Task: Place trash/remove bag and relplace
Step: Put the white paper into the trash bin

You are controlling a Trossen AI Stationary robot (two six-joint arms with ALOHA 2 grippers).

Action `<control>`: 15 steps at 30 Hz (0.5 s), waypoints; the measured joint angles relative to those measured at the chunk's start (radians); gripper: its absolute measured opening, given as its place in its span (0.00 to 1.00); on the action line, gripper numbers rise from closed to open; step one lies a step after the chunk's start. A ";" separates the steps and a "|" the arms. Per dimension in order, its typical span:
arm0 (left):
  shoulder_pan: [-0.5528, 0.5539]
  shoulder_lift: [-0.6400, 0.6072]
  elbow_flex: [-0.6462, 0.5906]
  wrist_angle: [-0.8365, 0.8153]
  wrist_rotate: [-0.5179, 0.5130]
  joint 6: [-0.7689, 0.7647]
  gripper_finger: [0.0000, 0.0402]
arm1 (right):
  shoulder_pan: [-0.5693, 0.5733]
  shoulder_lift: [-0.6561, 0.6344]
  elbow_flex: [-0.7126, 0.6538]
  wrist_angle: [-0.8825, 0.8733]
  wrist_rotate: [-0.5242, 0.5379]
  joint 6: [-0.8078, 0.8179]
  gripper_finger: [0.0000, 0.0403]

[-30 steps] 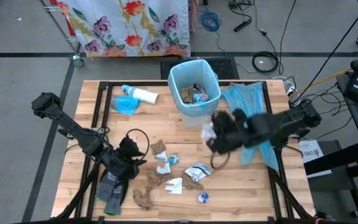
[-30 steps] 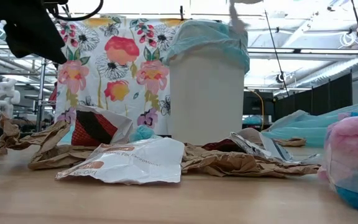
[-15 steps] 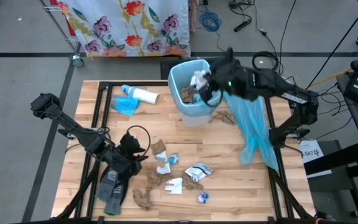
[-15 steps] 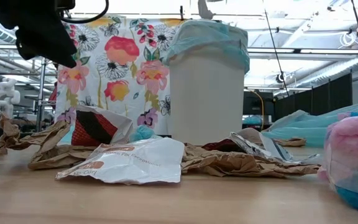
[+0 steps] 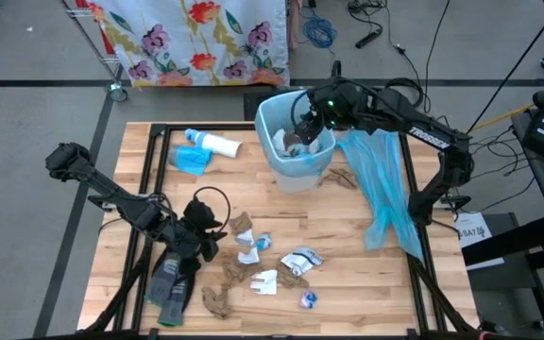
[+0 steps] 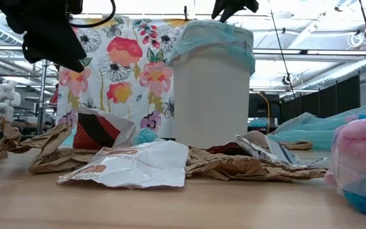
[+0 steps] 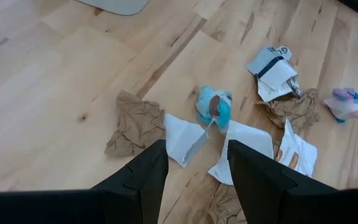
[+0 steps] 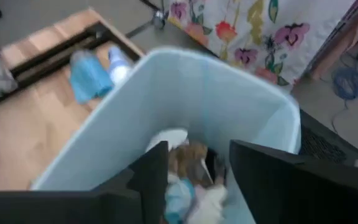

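The white bin, lined with a light blue bag, stands at the table's far middle with trash inside. My right gripper hangs open over the bin's mouth, its fingers empty. Loose trash lies on the wood nearer the front: a brown paper wad, a white scrap, a blue bit and a printed wrapper. My left gripper hovers open just left of this litter, above the white scrap, touching nothing.
A spare light blue bag drapes over the table's right side. A white tube bottle and a blue bundle lie far left. Dark grey gloves lie at the near left. A floral cloth hangs behind the table.
My right gripper has swung from the table's middle right, up and toward the far edge, to above the bin, carrying a white scrap. There it has opened, and the scrap has dropped into the bin.
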 joint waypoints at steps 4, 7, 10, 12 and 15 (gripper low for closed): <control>0.000 0.013 0.000 0.000 0.001 0.032 0.43 | 0.024 -0.038 0.000 -0.092 -0.067 0.018 0.47; 0.000 0.037 0.000 0.001 -0.001 0.138 0.43 | 0.066 -0.073 0.000 -0.177 -0.102 0.083 0.47; 0.000 0.073 0.000 0.001 -0.017 0.248 0.43 | 0.136 -0.101 0.000 -0.277 -0.102 0.170 0.47; 0.006 0.101 0.000 0.003 -0.027 0.312 0.43 | 0.193 -0.116 0.001 -0.334 -0.102 0.233 0.47; 0.019 0.142 0.000 0.026 -0.029 0.388 0.43 | 0.291 -0.126 0.001 -0.406 -0.099 0.339 0.47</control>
